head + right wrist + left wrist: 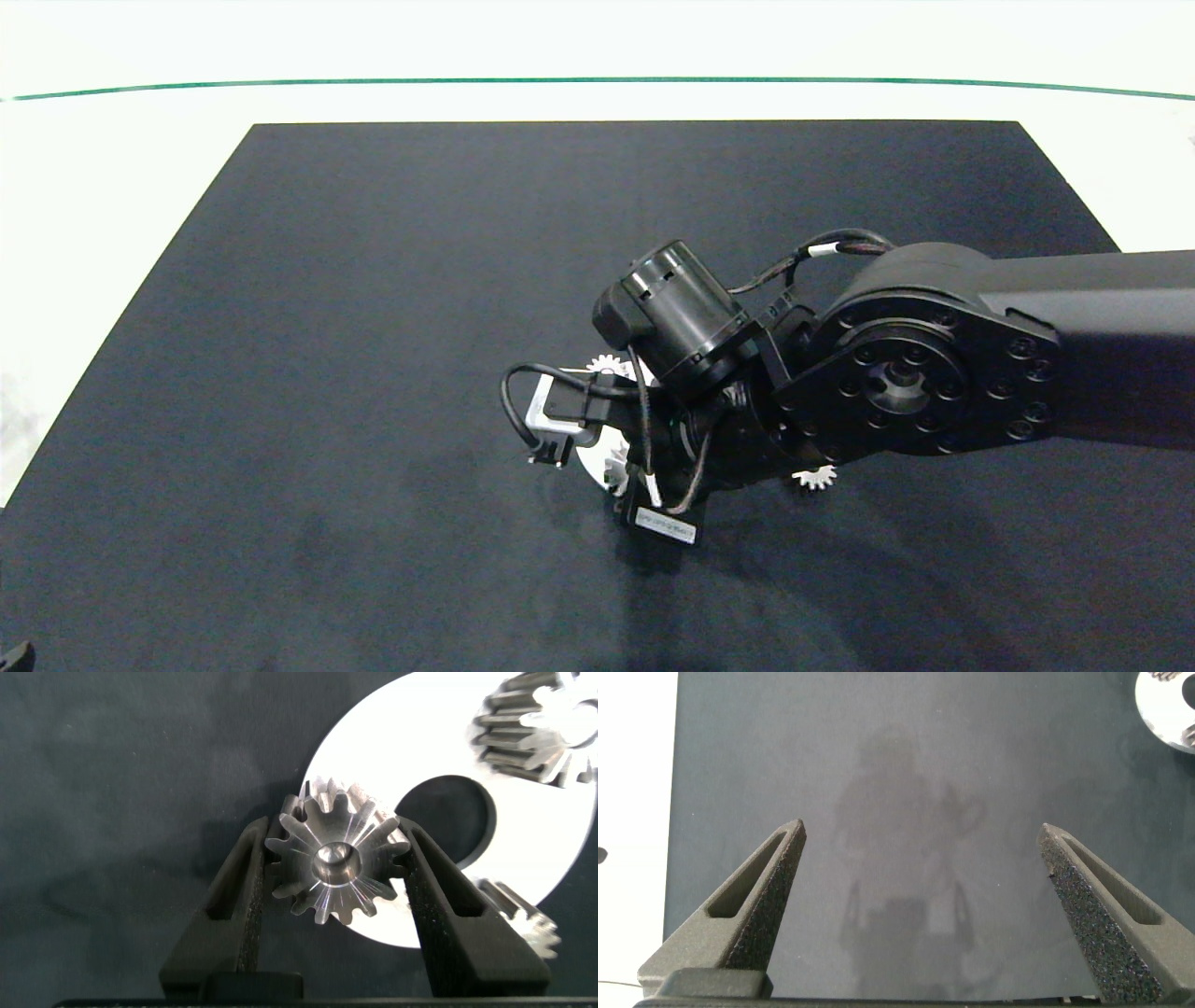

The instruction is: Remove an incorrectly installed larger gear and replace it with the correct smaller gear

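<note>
- Right up close, the right gripper (334, 873) has its two fingers clamped on a silver gear (334, 861) with long pointed teeth — by its starburst look I take this for the larger gear, pinched side to side between the pads.
- Just beyond the fingertips lies the white round plate (551, 821) with its dark centre hole; the held gear overlaps the plate's near edge, and whether it is seated on a post or already lifted clear I cannot tell.
- Two blunt-toothed gears sit on the plate, one (534, 723) at the far side, another (523, 917) beside the right finger.
- From above, the right arm covers the plate; a loose small gear (815, 477) lies on the dark mat (373, 280) just beside the arm — likely the smaller gear waiting its turn.
- The left gripper (924, 887) hangs wide open over bare mat, holding nothing, well apart from the action.
- Judgement: removal is in hand; setting the big gear aside and fitting the small one are yet to do.
</note>
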Available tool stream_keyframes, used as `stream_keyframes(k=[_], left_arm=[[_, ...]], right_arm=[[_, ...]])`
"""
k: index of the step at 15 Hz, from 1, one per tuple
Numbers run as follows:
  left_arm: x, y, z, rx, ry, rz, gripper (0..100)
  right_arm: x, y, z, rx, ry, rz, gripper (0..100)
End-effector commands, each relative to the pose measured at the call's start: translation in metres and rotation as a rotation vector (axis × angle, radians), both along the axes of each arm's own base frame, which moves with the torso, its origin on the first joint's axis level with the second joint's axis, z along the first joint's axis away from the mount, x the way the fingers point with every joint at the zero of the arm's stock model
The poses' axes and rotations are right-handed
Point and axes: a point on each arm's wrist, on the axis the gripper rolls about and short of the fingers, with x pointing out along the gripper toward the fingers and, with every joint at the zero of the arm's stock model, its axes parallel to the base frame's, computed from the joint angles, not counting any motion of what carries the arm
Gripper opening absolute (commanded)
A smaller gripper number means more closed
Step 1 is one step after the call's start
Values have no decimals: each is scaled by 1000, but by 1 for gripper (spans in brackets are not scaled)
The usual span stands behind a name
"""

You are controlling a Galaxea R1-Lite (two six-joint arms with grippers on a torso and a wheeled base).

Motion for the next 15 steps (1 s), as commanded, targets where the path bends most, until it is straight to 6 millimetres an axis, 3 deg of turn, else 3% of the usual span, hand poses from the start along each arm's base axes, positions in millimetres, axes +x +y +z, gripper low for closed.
stream_keyframes(k=[1,8,12,15], left_arm=[[0,0,-1,1,6,0,100],[1,0,-8,4,24,3,100],[0,0,-13,5,36,5,100],[-1,0,-18,5,38,3,100]], right_arm=[[-4,-4,11,21,-22,4,31],[-14,-19,49,125,-79,-4,31],[-8,-48,70,210,-88,-141,31],[-2,-80,78,211,-62,-256,31]])
